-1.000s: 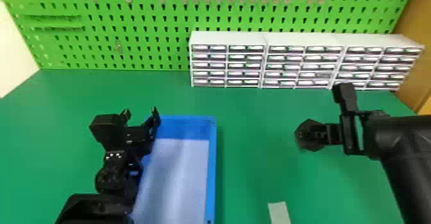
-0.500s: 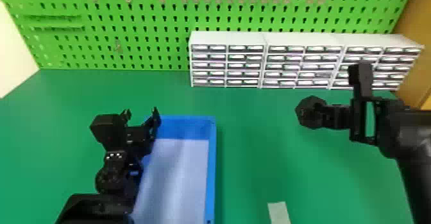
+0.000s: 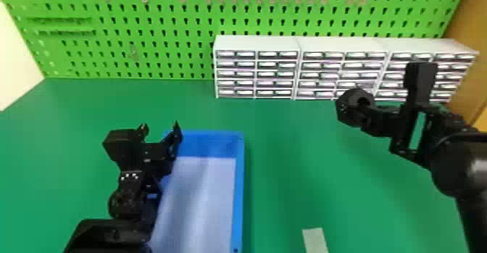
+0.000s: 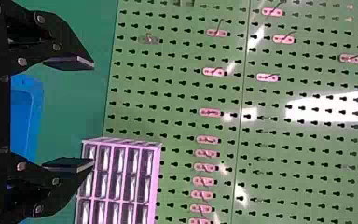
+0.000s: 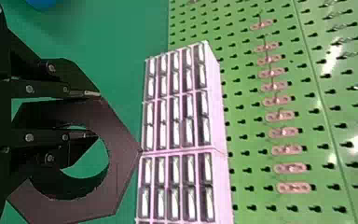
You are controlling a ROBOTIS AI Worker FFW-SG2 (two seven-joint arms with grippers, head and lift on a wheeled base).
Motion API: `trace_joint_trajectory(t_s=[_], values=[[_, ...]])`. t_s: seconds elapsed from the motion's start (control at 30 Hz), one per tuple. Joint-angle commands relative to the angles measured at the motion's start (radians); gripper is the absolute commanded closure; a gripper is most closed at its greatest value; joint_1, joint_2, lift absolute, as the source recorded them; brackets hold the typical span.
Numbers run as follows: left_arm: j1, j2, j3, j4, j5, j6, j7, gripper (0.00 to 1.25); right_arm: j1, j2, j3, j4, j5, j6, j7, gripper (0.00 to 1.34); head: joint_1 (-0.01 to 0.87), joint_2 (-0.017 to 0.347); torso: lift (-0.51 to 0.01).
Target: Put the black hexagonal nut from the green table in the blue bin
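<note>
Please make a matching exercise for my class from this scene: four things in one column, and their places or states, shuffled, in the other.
Things
1. Nut
2. Left gripper
3. Drawer cabinets
4. Bin

Places or states
A. White, in front of the green pegboard
B. Held in the right gripper
C. Blue, on the green table
D. Open, nothing between its fingers

Right pairs: 1-B, 2-D, 3-A, 4-C

room between nut and bin; left gripper (fingers spread) crowds left rim
</note>
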Motion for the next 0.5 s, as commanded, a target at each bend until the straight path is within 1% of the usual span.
trace_joint_trajectory(t_s=[0.0, 0.2, 0.27, 0.47], values=[[0.0, -0.003, 0.0, 0.002, -0.001, 0.0, 0.0, 0.51, 0.012, -0.001, 0.001, -0.015, -0.005, -0.019, -0.01, 1.02, 0.657, 0.057, -0.095], [-0.001, -0.003, 0.003, 0.002, 0.001, 0.0, 0.0, 0.51, 0.038, 0.005, 0.018, -0.041, -0.015, -0.08, -0.062, 1.02, 0.657, 0.057, -0.095], [-0.001, -0.003, 0.003, 0.002, 0.001, 0.0, 0.0, 0.51, 0.04, 0.004, 0.028, -0.043, -0.031, -0.08, -0.065, 1.02, 0.657, 0.057, -0.095], [0.0, -0.003, 0.005, 0.002, -0.001, 0.0, 0.0, 0.51, 0.031, -0.004, 0.099, -0.043, -0.081, -0.062, -0.065, 1.02, 0.657, 0.057, -0.095]])
